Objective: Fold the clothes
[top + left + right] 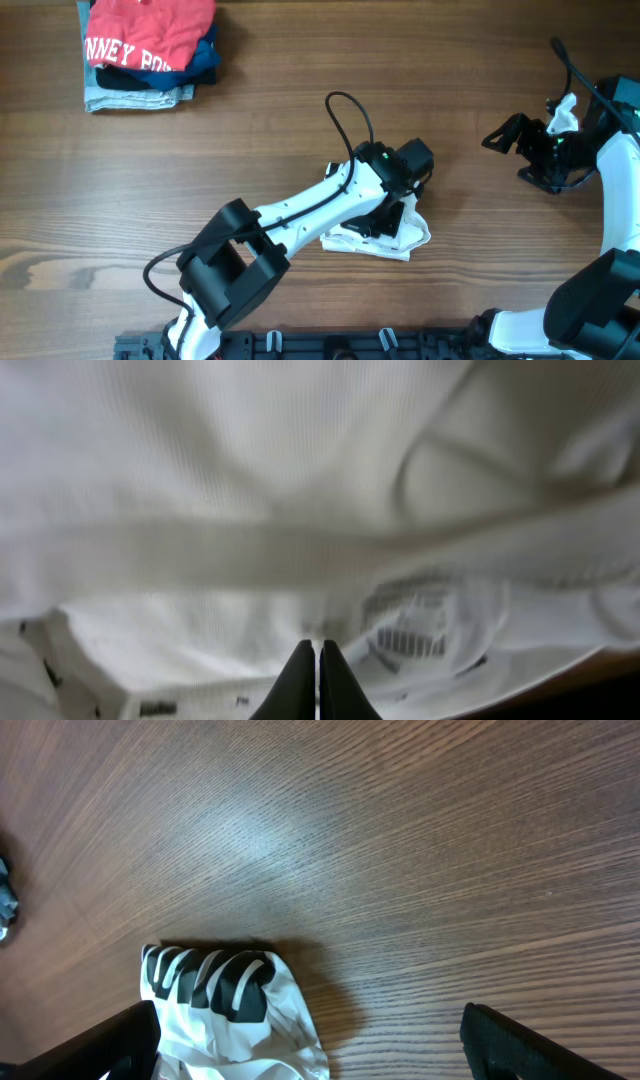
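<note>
The white T-shirt point(405, 238) lies as a small, compact bundle on the counter point(300, 120), near its front edge and about mid-width, directly under the left arm. It looks gathered well down from full size, so most of the folding seems done. The outline is still uneven, though, with a loose corner sticking out to one side, so it reads more as roughly folded than finished.

The left fingers point(300, 685) are clenched tight, tips together right at the fabric, where a black-striped patch point(410, 630) shows close by. No cloth can be seen caught between them.

The right fingers point(520, 1045) are spread wide and grasp nothing, well apart from the bundle. The white cloth with black stripes point(225, 1010) that lies on the counter off to their side is the shirt itself.

In the far corner a red garment point(150, 30) tops a stack of navy and pale blue ones. What probably remains is squaring up the bundle and perhaps moving it there
</note>
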Robot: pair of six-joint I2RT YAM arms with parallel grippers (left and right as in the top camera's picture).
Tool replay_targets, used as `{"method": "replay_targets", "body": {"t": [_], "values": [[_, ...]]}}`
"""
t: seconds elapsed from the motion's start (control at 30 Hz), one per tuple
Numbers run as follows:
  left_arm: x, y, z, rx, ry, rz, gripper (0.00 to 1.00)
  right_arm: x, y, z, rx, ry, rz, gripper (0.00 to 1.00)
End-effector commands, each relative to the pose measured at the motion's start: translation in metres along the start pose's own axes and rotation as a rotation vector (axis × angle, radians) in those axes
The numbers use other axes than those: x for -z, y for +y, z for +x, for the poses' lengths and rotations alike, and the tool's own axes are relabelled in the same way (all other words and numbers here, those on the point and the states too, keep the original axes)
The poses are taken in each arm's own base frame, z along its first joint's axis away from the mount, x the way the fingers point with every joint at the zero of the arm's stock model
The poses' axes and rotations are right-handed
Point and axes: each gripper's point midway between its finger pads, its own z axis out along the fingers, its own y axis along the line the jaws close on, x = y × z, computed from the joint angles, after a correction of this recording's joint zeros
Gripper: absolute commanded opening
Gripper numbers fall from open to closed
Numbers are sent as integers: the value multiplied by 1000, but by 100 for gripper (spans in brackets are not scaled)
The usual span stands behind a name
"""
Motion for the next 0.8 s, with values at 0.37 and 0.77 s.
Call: {"method": "replay_targets", "body": {"t": [0.37,0.77], "values": [[62,-65,-58,-227,-417,185,7,0,10,-5,29,-8,-51,97],[-7,-53,-54,-223,-262,97,7,0,10,-8,36,-20,-52,97]]}}
